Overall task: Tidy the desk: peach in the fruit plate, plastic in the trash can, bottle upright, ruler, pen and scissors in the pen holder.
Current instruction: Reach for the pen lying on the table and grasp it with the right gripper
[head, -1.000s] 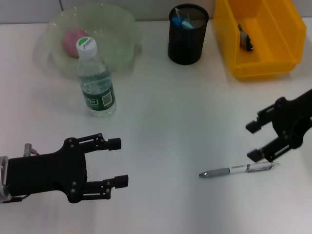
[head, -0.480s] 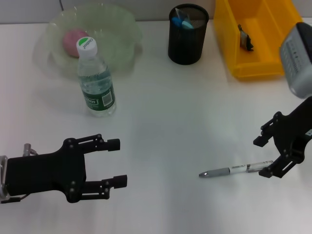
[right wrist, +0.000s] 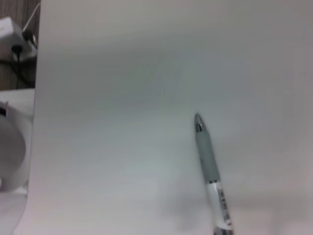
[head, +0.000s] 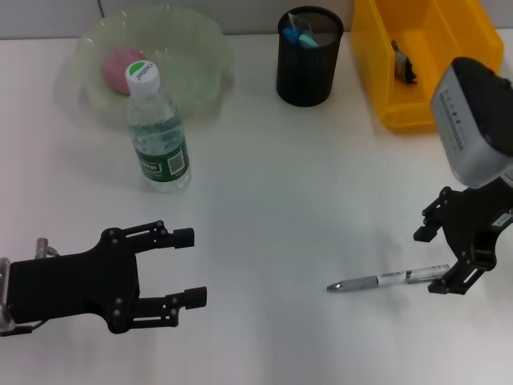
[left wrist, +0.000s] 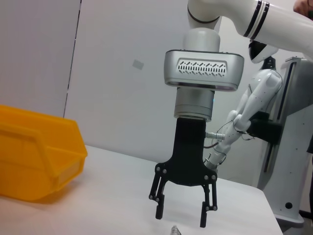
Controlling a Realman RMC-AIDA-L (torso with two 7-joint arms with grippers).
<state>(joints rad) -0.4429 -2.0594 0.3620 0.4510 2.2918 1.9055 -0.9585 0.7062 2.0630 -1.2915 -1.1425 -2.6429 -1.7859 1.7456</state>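
On the right side of the desk: the right gripper (head: 454,259) has swung round over the last second from a sideways reach to a near-vertical stance above the clip end of the pen (head: 390,278).
Right gripper state: fingers spread apart, pointing down, one to either side of the pen's rear end (whether they already touch the surface is not clear).
What that means: judged from this, the pick-up of the pen is the step in hand; the grasp has not been made.
Pen: lying flat on the desk (head: 304,184), tip toward the robot's left, unmoved over the last second; the right wrist view shows its grey grip and white barrel.
Left gripper (head: 187,266): low near the front left edge, fingers apart, holding nothing, much where it was before.
Already tidied: peach (head: 122,63) in the fruit plate (head: 196,48); bottle (head: 157,132) upright just in front of it; blue-handled scissors (head: 299,36) in the pen holder (head: 308,68); a dark scrap lies in the trash can (head: 417,104).
Surface: plain white, smooth and matte.
Room: pale wall panels behind the desk in the left wrist view, and another white robot arm standing farther back.
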